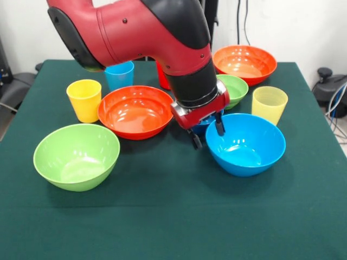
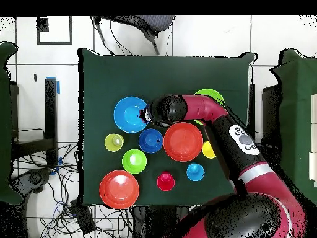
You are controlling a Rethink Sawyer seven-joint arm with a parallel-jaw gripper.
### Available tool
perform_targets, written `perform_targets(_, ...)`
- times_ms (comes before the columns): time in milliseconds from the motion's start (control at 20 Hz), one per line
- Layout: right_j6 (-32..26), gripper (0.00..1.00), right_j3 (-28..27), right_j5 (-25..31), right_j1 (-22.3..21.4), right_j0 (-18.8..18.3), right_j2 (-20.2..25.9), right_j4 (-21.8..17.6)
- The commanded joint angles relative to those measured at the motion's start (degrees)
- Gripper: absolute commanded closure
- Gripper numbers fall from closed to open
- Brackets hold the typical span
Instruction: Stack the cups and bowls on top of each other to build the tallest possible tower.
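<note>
My gripper (image 1: 207, 135) is open and empty. It hangs low at the left rim of the big blue bowl (image 1: 246, 145), one finger (image 1: 219, 128) over the bowl and the other outside it. The small dark blue bowl (image 1: 204, 127) sits just behind the gripper, mostly hidden. In the overhead view the gripper (image 2: 145, 116) is at the big blue bowl's (image 2: 129, 114) edge, beside the small dark blue bowl (image 2: 150, 141). An orange-red bowl (image 1: 135, 111) stands to the left of the gripper. All bowls and cups stand apart; nothing is stacked.
Big green bowl (image 1: 76, 156) at front left. Yellow cup (image 1: 84, 100), light blue cup (image 1: 119, 76) and red cup (image 1: 162, 77), mostly behind the arm, stand at the back. Second orange-red bowl (image 1: 244, 64), small green bowl (image 1: 234, 88) and ribbed pale yellow cup (image 1: 269, 104) at right.
</note>
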Motion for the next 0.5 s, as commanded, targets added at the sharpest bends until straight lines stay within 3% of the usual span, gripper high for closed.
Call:
perform_targets(50,-1.85,0.00,-1.33,5.56,4.00,2.23,-4.24,-1.26)
perform_targets(500,-0.14,0.00,-0.10,1.45,4.89,1.09,-2.90,-0.04)
